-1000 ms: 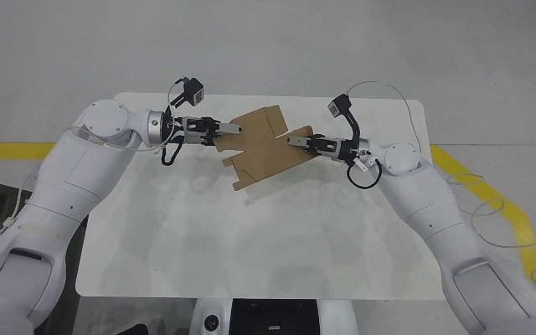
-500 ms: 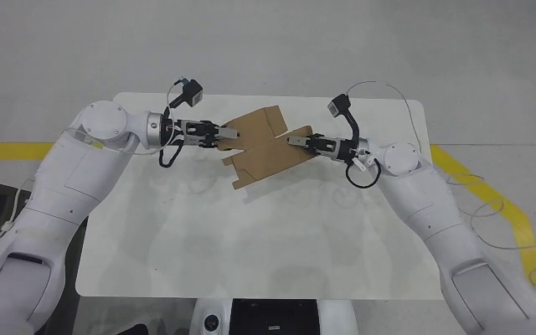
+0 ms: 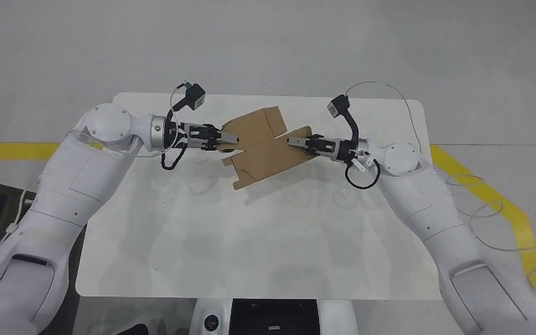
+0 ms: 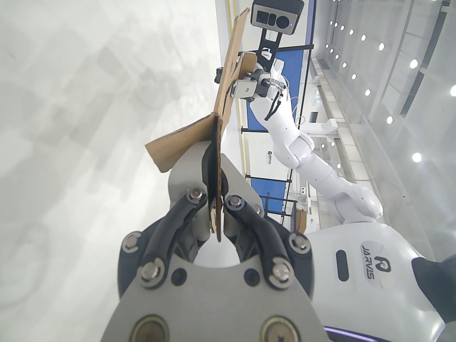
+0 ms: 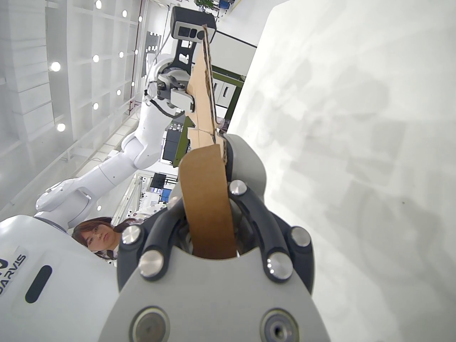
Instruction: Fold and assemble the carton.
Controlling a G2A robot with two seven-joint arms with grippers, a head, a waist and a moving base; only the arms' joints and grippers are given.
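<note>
Now the left jaws and right jaws are clenching opposite edges of the flat cardboard carton (image 3: 264, 146), upper centre of the top view, over the white surface (image 3: 251, 243). I reckon they should be pushing inward evenly, avoiding tearing.

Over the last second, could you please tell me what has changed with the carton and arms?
The left arm drifted slightly toward the robot's side of the table, its wrist camera with it. Its jaws closed on the carton's edge; nothing was released. The carton keeps its place and shape, left jaws shut on one edge, right jaws on the opposite flap.
</note>
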